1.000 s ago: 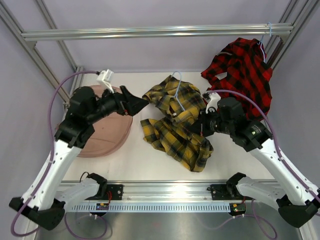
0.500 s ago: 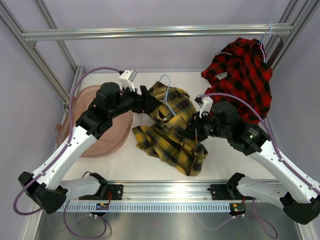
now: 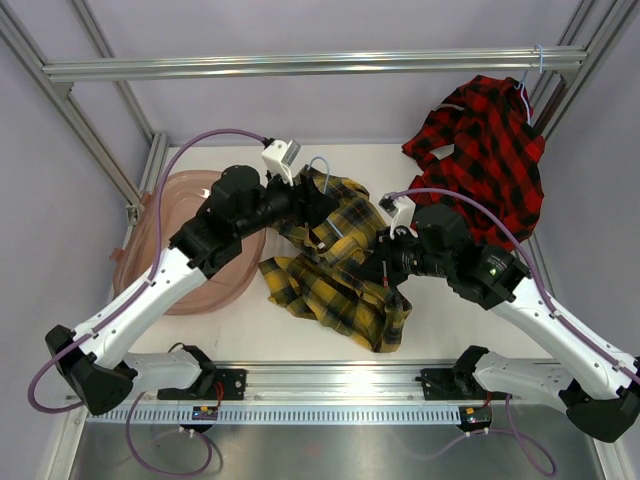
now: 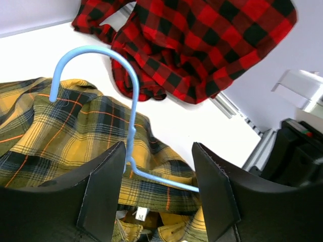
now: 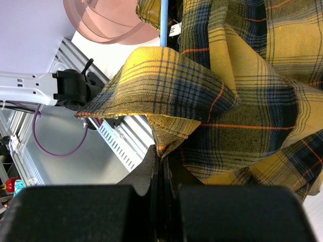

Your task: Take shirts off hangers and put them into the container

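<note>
A white table top lies under the left claw and the right claw, showing bare ahead of them and on the near side of both. Well beyond and above the claws a silver frame bar crosses from side to side. Slanted silver posts stand far out to the left of the left claw, and more rise past the right claw. Pale lilac walls close the far side. Behind the claws, along the near edge, runs a slotted metal rail, with a dull steel sheet nearer still.
</note>
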Tool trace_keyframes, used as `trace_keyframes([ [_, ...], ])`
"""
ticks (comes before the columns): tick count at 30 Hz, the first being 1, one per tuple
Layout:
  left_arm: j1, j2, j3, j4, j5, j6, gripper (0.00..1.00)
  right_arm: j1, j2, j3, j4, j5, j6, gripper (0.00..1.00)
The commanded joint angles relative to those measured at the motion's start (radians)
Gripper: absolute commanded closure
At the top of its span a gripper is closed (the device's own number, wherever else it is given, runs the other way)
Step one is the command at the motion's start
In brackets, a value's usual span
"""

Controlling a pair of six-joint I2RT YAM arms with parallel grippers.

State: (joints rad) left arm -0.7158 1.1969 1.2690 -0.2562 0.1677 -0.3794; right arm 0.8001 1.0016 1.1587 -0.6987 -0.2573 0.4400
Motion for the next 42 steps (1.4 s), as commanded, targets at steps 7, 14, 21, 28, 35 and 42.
trace_keyframes([
  [7,-0.013,0.006,0.047,0.026,-0.092,0.062,0.42,0.037,-0.047,0.013,0.084,-0.065,0.023,1.00],
  [14,-0.014,0.021,0.056,0.011,-0.096,0.071,0.65,0.056,-0.052,0.012,0.082,-0.065,0.029,1.00],
  [21,-0.016,0.027,0.061,-0.014,-0.094,0.070,0.92,0.062,-0.058,0.012,0.073,-0.045,0.029,1.00],
  [28,-0.017,0.024,0.093,-0.086,-0.137,0.042,1.00,0.062,-0.076,0.038,0.015,0.016,0.002,0.64],
  [35,-0.020,0.098,0.305,-0.284,-0.220,0.020,1.00,0.062,-0.168,0.055,-0.111,0.095,-0.034,0.25],
  [42,-0.019,0.132,0.406,-0.345,-0.224,0.043,1.00,0.062,-0.247,0.022,-0.156,0.111,-0.030,0.37],
])
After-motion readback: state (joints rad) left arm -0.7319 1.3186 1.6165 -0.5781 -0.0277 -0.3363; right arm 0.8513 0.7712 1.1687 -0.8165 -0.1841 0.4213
